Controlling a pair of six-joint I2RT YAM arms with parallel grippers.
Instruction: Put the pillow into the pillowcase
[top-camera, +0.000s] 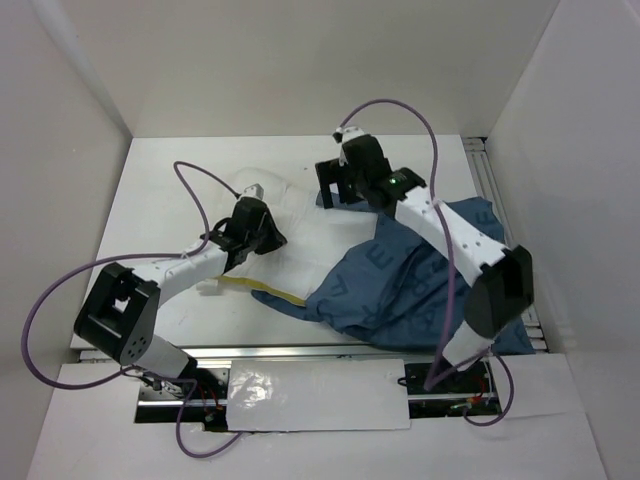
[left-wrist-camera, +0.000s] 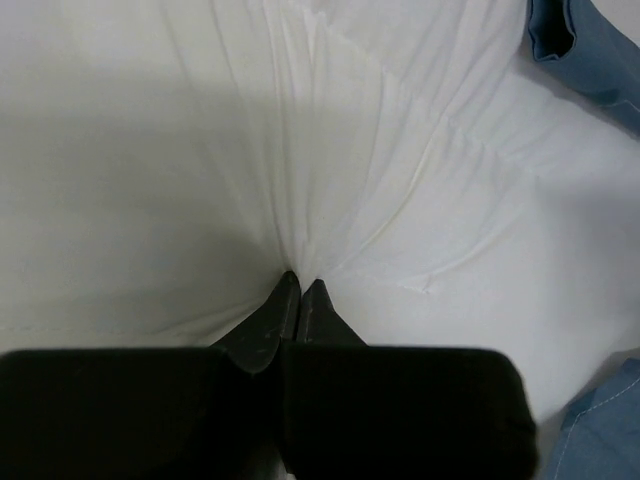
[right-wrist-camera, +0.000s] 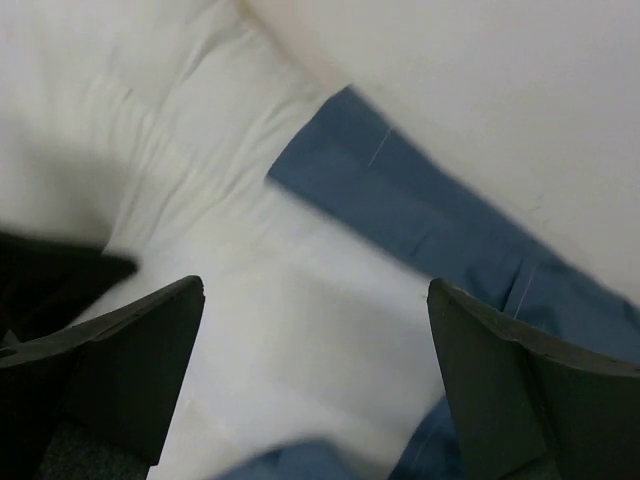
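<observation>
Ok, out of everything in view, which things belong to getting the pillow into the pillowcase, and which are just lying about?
Belongs to the job: pillow, pinched by the shut left tool; pillowcase, bunched to its right; open right tool.
Just lying about: purple cables; crinkled white sheet at the near edge.

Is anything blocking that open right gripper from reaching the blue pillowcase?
Nothing visible does. The right gripper hangs open above the white pillow, and the pillowcase hem lies bare just beyond it.
</observation>
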